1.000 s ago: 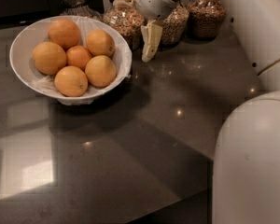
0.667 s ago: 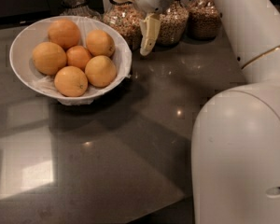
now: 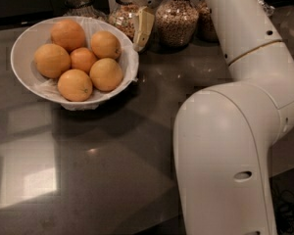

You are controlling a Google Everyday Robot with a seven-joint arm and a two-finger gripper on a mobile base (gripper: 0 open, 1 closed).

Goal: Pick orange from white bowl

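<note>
The gripper (image 3: 129,10) has shifted left from the glass jars (image 3: 175,21) to just beside the white bowl (image 3: 25,45) rim. It appears spread and empty. All 6 fruits remain inside; the nearest orange (image 3: 106,44) is not yet grasped.

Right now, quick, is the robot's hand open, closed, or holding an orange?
Gripper: open; holds no orange; hangs by the white bowl, at its right rim.

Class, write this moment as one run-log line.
phase: approach | gripper: beside bowl rim, in front of jars | oranges: six in bowl, none held | bowl: on table
</note>
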